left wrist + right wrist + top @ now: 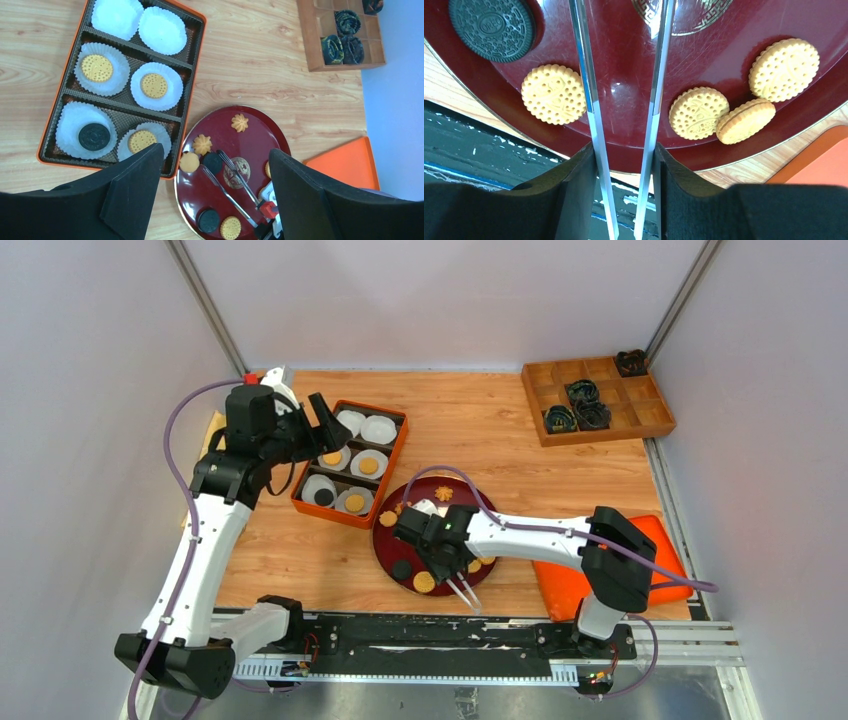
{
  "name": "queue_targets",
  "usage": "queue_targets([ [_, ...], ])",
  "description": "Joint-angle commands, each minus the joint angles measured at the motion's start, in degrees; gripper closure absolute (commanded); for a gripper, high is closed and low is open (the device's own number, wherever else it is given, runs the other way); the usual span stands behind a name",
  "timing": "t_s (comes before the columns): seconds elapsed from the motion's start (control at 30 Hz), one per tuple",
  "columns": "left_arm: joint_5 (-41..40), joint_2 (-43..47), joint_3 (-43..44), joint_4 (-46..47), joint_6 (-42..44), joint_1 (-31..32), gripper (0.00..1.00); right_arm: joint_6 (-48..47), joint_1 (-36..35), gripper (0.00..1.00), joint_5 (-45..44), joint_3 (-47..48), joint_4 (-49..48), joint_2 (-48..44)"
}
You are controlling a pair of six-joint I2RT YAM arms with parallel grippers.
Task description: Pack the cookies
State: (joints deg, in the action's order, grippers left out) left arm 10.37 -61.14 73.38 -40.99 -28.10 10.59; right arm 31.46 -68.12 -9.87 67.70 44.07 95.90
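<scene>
A dark red plate [400,540] holds loose cookies: two flower-shaped ones [240,122], golden round ones [554,93] and black ones [492,27]. My right gripper [440,540] is shut on metal tongs [235,187], low over the plate. The tong tips sit either side of a black cookie [212,162]. The orange box [192,75] left of the plate holds white paper cups. Three have golden cookies [153,85], one has a black cookie [94,136], and two are empty [162,30]. My left gripper [320,425] is open and empty, above the box.
A wooden compartment tray [597,400] with black coiled rings stands at the back right. An orange pad [570,575] lies right of the plate under the right arm. A black rail [430,630] runs along the table's near edge.
</scene>
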Motion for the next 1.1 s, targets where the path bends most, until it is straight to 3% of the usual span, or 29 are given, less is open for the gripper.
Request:
queue_targets([
  [0.0,1.44,-0.86,1.27,1.16,-0.03,0.13,0.17,-0.98,0.97,1.00,-2.66,2.32,0.75,0.58],
  [0.07,1.43,-1.02,1.04,1.22,-0.03,0.13,0.18,-0.98,1.16,0.95,-2.55,2.39,0.84,0.63],
  [0.17,1.41,-0.99,1.00,1.33,-0.18,0.13,0.17,-0.69,1.14,0.68,-2.16,2.08,1.05,0.92],
  [0.27,1.41,-0.99,1.00,1.35,-0.27,0.13,0.17,-0.07,1.14,0.62,-1.54,1.68,1.19,0.97],
  [0.3,1.34,-1.04,1.01,1.40,-0.29,0.13,0.17,0.20,1.14,0.65,-1.47,1.46,1.19,0.73],
  [0.37,1.51,-1.09,1.01,1.40,-0.36,0.13,0.16,0.66,1.14,0.97,-1.76,1.09,1.11,0.14],
  [0.4,1.64,-1.08,1.03,1.49,-0.38,0.13,0.17,0.75,1.14,1.00,-2.04,0.85,1.03,-0.18],
  [0.7,2.38,-0.85,1.55,1.69,-0.64,0.13,0.17,0.49,1.30,1.00,-4.92,1.73,2.04,-8.16],
  [1.07,2.23,-1.00,1.40,1.74,-0.64,0.13,0.18,0.14,2.04,1.00,-7.90,4.16,4.48,-11.35],
])
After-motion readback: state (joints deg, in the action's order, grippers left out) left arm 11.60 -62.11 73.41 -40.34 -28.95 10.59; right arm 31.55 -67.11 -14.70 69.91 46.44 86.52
